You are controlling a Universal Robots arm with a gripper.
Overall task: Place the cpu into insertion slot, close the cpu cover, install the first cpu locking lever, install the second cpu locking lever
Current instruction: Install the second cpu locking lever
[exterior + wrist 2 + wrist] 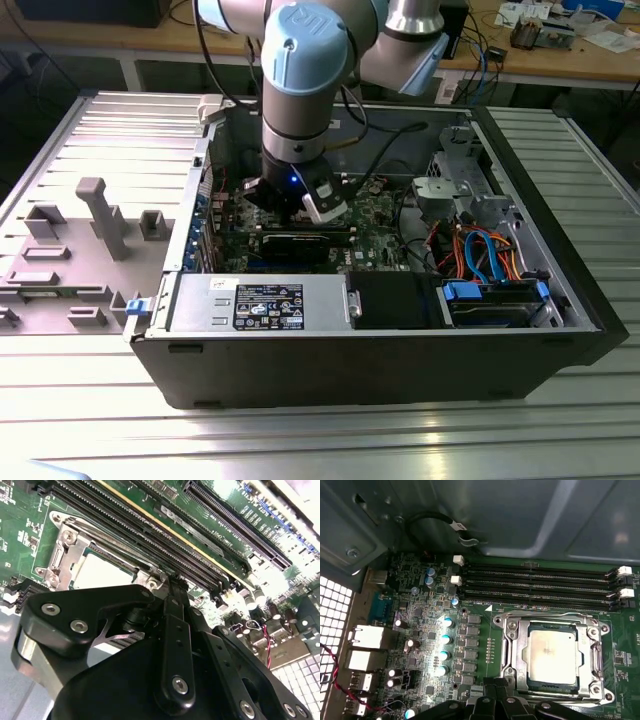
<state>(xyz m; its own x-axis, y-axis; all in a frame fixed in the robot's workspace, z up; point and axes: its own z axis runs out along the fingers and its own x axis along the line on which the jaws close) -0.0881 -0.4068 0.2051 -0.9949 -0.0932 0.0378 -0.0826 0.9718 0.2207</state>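
In the first wrist view the cpu (551,652), a flat square chip with a pale metal top, lies in the insertion slot (552,686) on the green board. The silvery cpu cover (512,640) lies flat around the chip, which shows through the cover's window. A thin metal lever rod (545,614) runs along the socket edge nearest the memory slots. My gripper (495,684) is shut and empty, its tip just off the socket's edge. The second wrist view has the gripper (172,582) beside the cpu (102,572). In the exterior view the gripper (300,205) is down inside the open computer case (380,375).
Long black memory slots (535,585) run beside the socket, and rows of capacitors (445,640) stand on its other side. A power supply (270,305) and a drive bay with blue and orange cables (490,260) fill the case's near side. A grey fixture (100,215) stands at the exterior view's left.
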